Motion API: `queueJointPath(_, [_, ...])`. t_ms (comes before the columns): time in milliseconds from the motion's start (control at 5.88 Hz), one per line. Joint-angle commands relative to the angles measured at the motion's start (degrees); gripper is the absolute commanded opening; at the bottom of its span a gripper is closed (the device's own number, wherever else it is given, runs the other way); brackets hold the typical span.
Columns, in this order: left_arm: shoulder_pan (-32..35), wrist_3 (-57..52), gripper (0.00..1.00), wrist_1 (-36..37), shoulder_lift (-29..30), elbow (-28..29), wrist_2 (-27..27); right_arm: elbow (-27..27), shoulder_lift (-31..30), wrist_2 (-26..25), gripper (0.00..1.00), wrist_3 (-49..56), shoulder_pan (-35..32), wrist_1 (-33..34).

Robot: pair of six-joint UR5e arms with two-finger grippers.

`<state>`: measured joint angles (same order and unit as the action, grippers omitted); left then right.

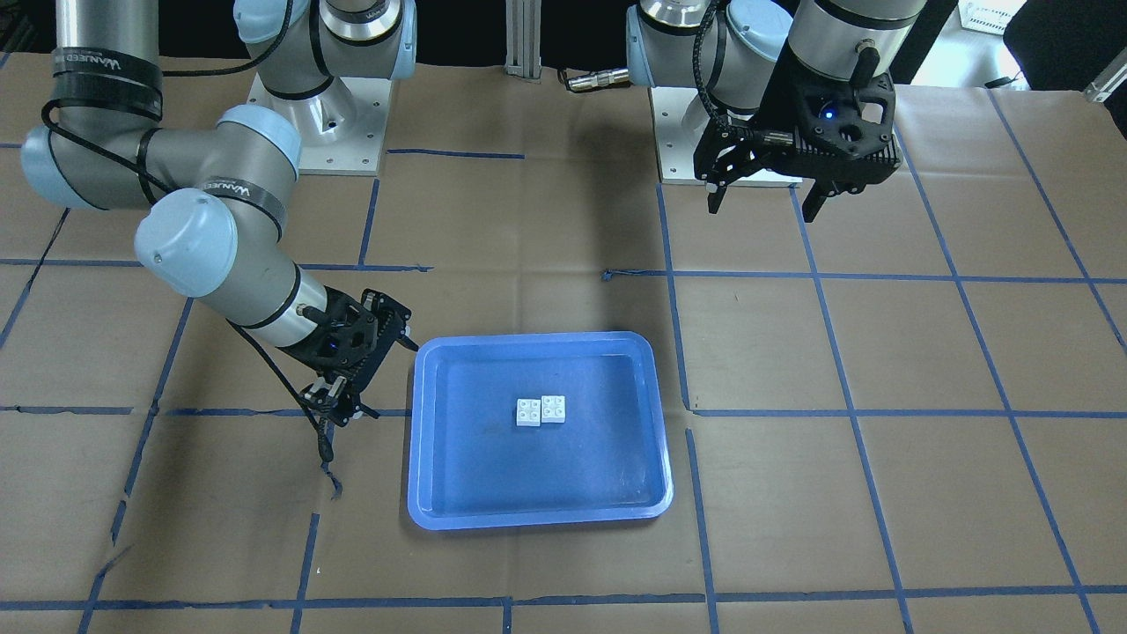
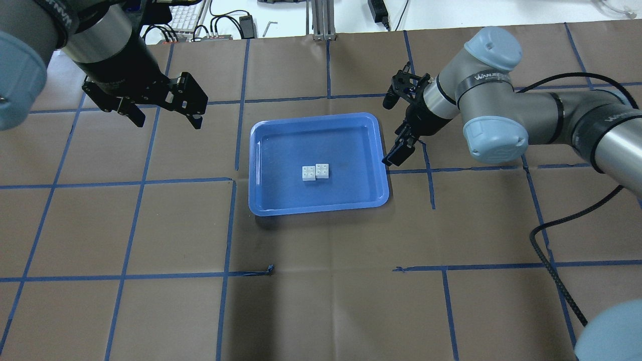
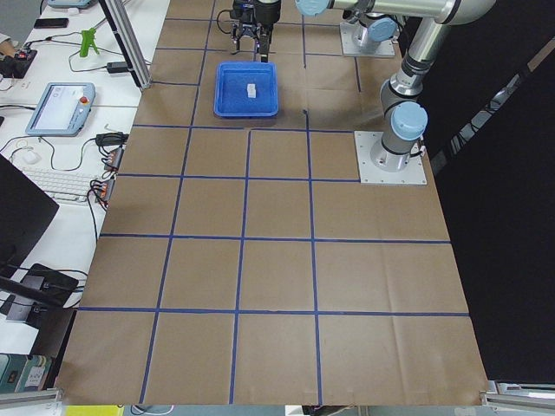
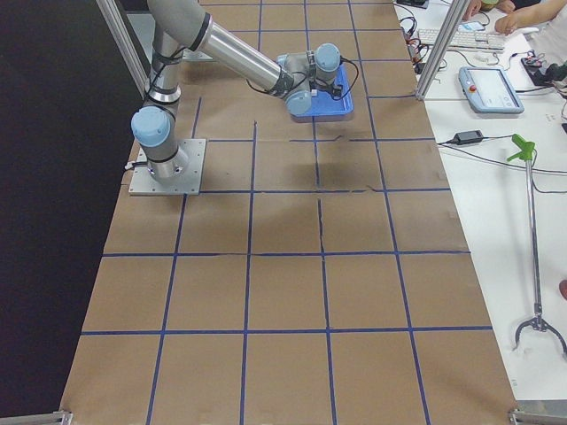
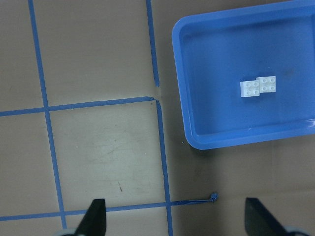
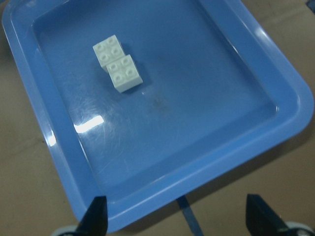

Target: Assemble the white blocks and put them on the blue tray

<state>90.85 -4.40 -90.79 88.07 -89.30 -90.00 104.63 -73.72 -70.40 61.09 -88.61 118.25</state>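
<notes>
Blue tray [image 6: 290, 113] fills the right wrist view, the white blocks [image 6: 118, 63] resting joined and offset on its floor — assembly and placement appear done, only retreat left. Right end effector [image 2: 398, 125] hovers just beside the tray's edge, fingers spread, holding nothing. Left end effector [image 2: 165, 108] hangs well apart over bare worktop [image 2: 321, 281], likewise open and empty — both clear of the blocks.

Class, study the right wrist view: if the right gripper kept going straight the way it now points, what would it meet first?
Probably the blue tray: the open right gripper points down at its near rim, with the white blocks farther in. Depth is uncertain.
</notes>
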Motion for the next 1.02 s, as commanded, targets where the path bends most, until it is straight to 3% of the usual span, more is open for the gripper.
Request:
queueJointPath(0, [0.02,0.00,1.00,0.00,-0.01,0.00,0.00,-8.16,-1.43,-7.44,1.00,-3.07,0.98,-13.50])
queueJointPath(170, [0.02,0.00,1.00,0.00,-0.01,0.00,0.00,-13.87,-1.43,-11.65,1.00,-8.47,0.98,-19.83])
queueJointPath(340, [0.02,0.00,1.00,0.00,-0.01,0.00,0.00,-17.67,-1.52,-16.30,1.00,-18.19,2.46,-21.81])
queueJointPath(510, [-0.06,0.00,1.00,0.00,-0.01,0.00,-0.09,-19.89,-2.91,-16.69,1.00,-24.72,5.17,-28.27])
queueJointPath(850, [-0.06,0.00,1.00,0.00,-0.01,0.00,-0.09,-22.27,-7.38,-16.87,1.00,-52.58,4.95,-34.29])
